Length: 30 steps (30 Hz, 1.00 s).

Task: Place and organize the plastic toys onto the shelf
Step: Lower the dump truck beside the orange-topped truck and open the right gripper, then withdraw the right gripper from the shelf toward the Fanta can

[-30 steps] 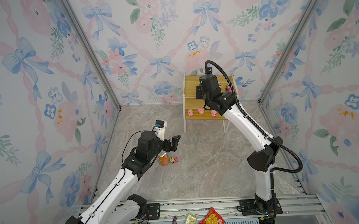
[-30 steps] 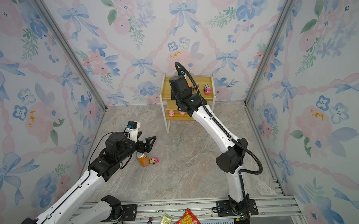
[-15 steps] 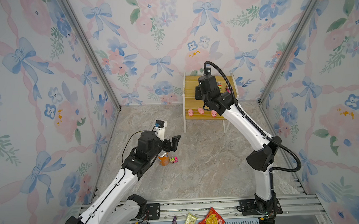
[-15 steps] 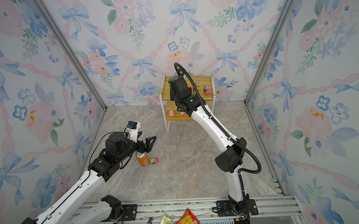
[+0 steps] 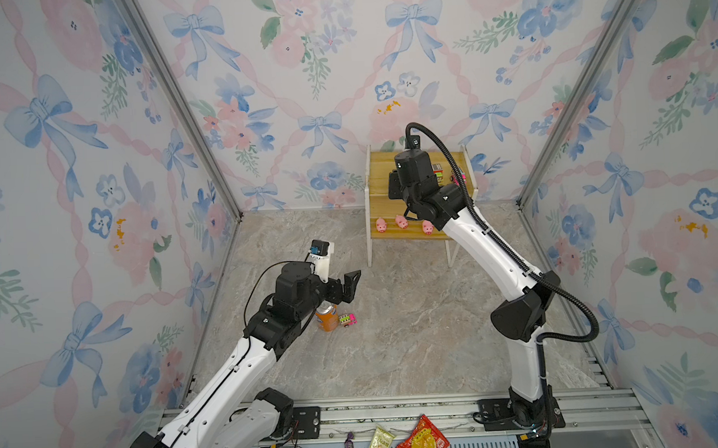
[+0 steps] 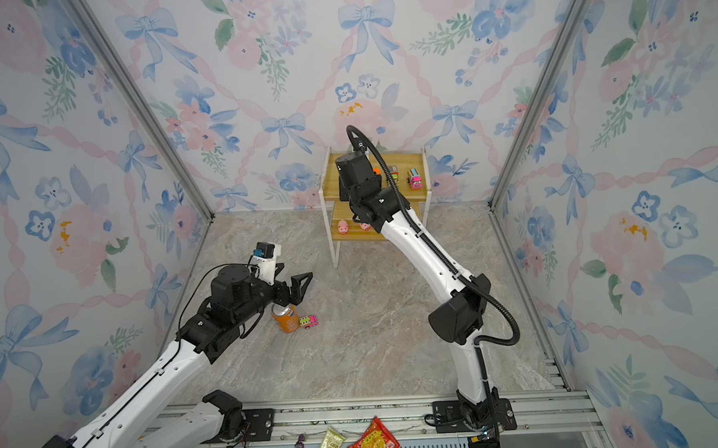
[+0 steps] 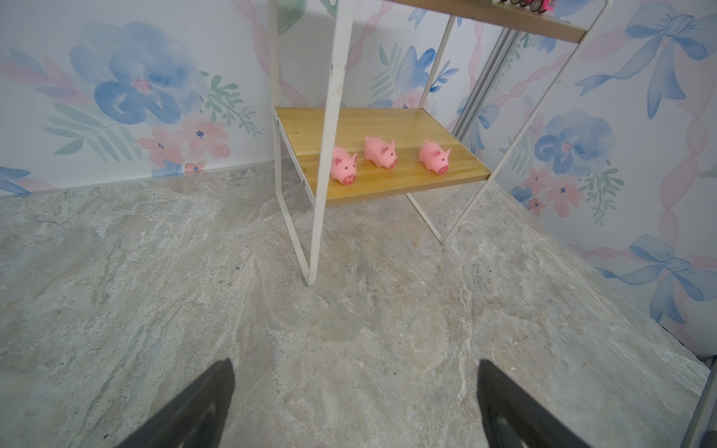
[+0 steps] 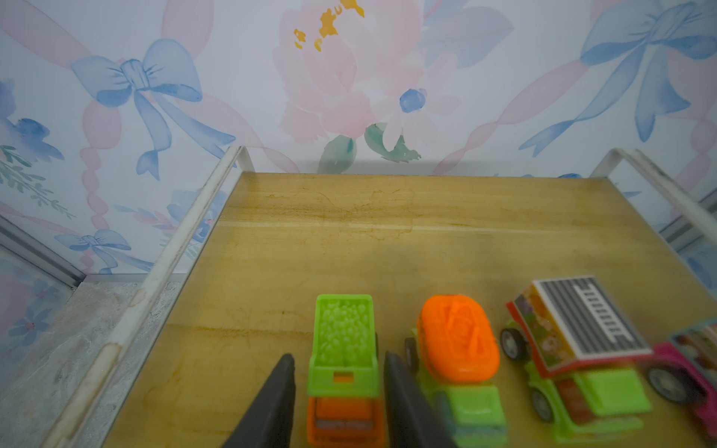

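Top views: pink-yellow plastic toy truck (image 5: 347,319) on floor beside orange soda can (image 5: 326,318), left gripper (image 5: 345,284) close by. Left wrist: we see its jaws wide apart, three pink pig figures (image 7: 382,152) on the lower board of the white-framed yellow shelf (image 7: 407,182). Right wrist only: right gripper (image 8: 337,358) jaws slightly apart astride green-orange dump truck (image 8: 343,341); bare board behind.

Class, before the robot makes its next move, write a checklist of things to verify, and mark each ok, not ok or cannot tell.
1. Green truck stands on the upper board: ok.
2. Right gripper has its jaws clear of it on both sides: ok.
3. Three pigs stand on the lower board: ok.
4. All trucks shelved: not ok; one truck sits on the floor beside the can.
5. Left gripper open and empty: ok.
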Tool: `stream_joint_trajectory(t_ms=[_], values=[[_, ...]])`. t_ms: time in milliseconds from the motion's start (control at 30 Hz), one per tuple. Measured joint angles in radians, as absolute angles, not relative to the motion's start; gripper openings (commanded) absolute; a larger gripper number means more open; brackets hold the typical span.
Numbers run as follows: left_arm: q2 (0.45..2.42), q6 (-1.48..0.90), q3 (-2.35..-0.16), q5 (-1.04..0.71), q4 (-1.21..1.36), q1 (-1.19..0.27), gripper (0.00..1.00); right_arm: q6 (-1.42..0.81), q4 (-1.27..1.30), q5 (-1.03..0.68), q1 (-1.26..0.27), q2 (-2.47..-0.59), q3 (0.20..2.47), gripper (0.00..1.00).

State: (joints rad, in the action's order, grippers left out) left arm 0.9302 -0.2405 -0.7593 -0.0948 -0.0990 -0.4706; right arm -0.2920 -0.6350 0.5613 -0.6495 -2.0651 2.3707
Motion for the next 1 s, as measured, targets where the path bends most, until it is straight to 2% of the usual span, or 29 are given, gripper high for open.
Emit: stream_joint_trajectory(t_ms=[300,467,667,1000], values=[[0.93,-0.241,-0.759,-0.094,-0.099,-0.471,0.98,-0.242,-0.601,0.562,-0.656,-2.061,2.38,0.54],[0.93,-0.241,-0.759,-0.088,-0.099,-0.471,0.98,-0.204,-0.556,0.562,-0.673,-1.996,2.32,0.6],[0.93,-0.241,-0.759,-0.075,-0.099,-0.471,0.98,-0.175,-0.45,0.562,-0.718,-1.781,2.083,0.68],[0.94,-0.248,-0.759,-0.004,-0.099,-0.469,0.98,-0.155,-0.284,0.494,-0.79,-1.369,1.469,0.81]])
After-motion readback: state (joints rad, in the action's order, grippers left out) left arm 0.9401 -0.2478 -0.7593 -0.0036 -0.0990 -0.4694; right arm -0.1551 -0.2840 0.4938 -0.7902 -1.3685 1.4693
